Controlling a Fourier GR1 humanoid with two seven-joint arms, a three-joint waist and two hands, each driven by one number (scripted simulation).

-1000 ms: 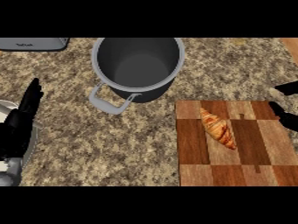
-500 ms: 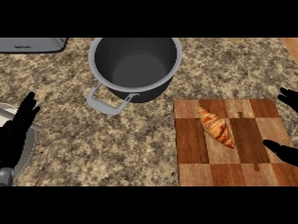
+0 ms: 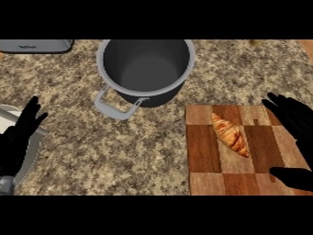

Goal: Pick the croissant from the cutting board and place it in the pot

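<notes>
Holds nothing: right hand (image 3: 306, 133) spread open over cutting board (image 3: 206, 174), just beside croissant (image 3: 230, 135); left hand (image 3: 11, 148) open near left edge; pot (image 3: 145, 73) apart.

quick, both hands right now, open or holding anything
Left hand: open, holding nothing, at the left edge.
Right hand: open, holding nothing, right of the croissant on the cutting board.

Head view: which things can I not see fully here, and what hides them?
- Grey appliance, top left: cut off by the upper edge; its kind is unclear.
- White object, at the left edge: cut off by that edge and partly hidden by the left hand.
- Cutting board: its right side is hidden by the right hand, and its near end is cut off by the lower edge.
</notes>
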